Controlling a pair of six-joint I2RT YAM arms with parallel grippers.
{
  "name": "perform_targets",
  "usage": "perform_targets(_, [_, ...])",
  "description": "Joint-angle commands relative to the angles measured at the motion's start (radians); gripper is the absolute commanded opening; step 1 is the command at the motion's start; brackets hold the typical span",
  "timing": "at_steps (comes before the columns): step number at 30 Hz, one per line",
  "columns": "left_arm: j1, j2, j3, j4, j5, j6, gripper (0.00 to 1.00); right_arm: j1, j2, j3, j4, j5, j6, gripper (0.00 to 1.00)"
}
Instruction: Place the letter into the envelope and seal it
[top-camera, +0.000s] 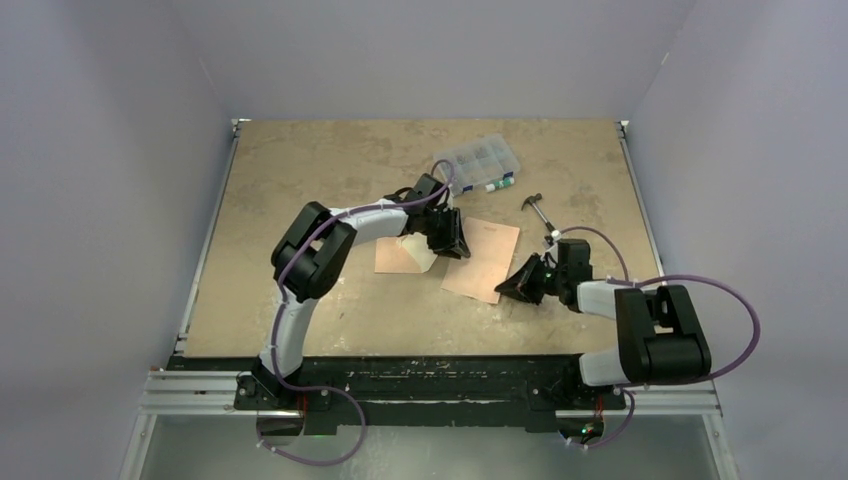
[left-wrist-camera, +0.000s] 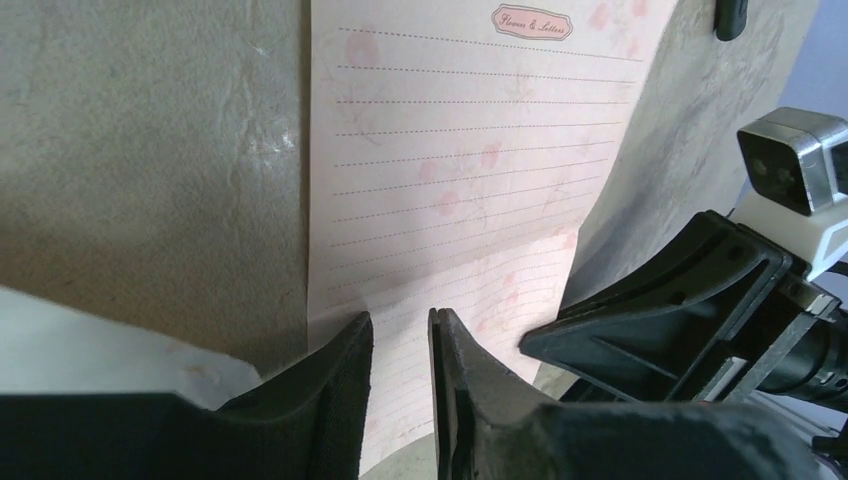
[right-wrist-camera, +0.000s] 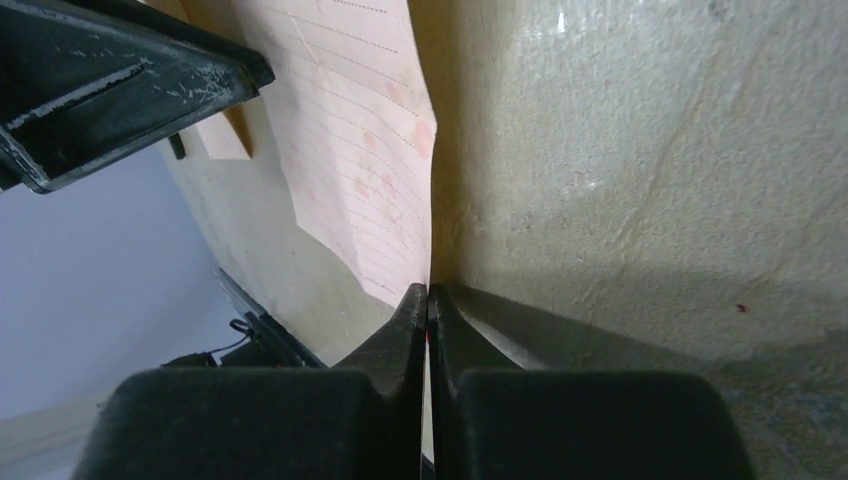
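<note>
The letter (top-camera: 481, 258), a salmon sheet with dotted lines, lies flat on the table right of centre. My right gripper (top-camera: 517, 284) is shut on its near right edge; in the right wrist view the paper (right-wrist-camera: 360, 150) runs into the closed fingertips of that gripper (right-wrist-camera: 428, 295). The left gripper (top-camera: 447, 240) stands over the letter's left edge, its jaws a narrow gap apart with only the sheet (left-wrist-camera: 470, 150) showing behind the gap (left-wrist-camera: 400, 325). The envelope (top-camera: 397, 257) lies just left of the letter, with its pale cream flap (left-wrist-camera: 90, 345) open.
A clear plastic compartment box (top-camera: 478, 162) sits at the back of the table. A small dark tool (top-camera: 535, 205) lies right of it, beyond the letter's far corner. The two grippers are close together over the letter. Grey walls enclose the table.
</note>
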Motion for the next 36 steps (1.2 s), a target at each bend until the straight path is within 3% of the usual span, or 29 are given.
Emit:
perform_targets(1, [0.026,-0.123,-0.015,0.087,-0.011,0.003,0.31,0.006,-0.095,0.019,0.014,0.059,0.028,0.0])
perform_targets(4, [0.052,-0.202,0.006,0.164,0.02,-0.009,0.48,0.006,-0.202,0.088,-0.046,0.059,0.005,0.0])
perform_targets(8, [0.071,-0.319,0.017,0.218,-0.028,0.012,0.8,0.006,-0.293,0.222,-0.078,0.003,-0.035,0.0])
perform_targets(9, [0.078,-0.34,0.024,0.219,-0.036,0.022,0.83,0.006,-0.304,0.251,-0.073,-0.017,-0.033,0.0])
perform_targets(14, [0.133,-0.414,0.07,0.194,-0.024,0.038,0.84,0.005,-0.335,0.396,-0.043,-0.096,-0.013,0.0])
perform_targets(20, [0.172,-0.464,0.088,0.222,0.051,0.124,0.84,0.005,-0.324,0.535,0.107,-0.243,0.062,0.0])
perform_targets(24, [0.179,-0.458,0.128,0.231,0.118,0.065,0.84,0.008,-0.318,0.601,0.224,-0.341,0.117,0.0])
perform_targets(29, [0.179,-0.438,0.183,0.295,0.171,-0.176,0.84,0.01,-0.318,0.671,0.327,-0.401,0.167,0.0])
perform_targets(34, [0.177,-0.447,0.087,0.674,0.221,-0.624,0.84,0.015,-0.307,0.72,0.409,-0.371,0.241,0.0])
perform_targets(36, [0.176,-0.441,0.075,0.722,0.233,-0.743,0.84,0.02,-0.301,0.727,0.472,-0.345,0.307,0.0])
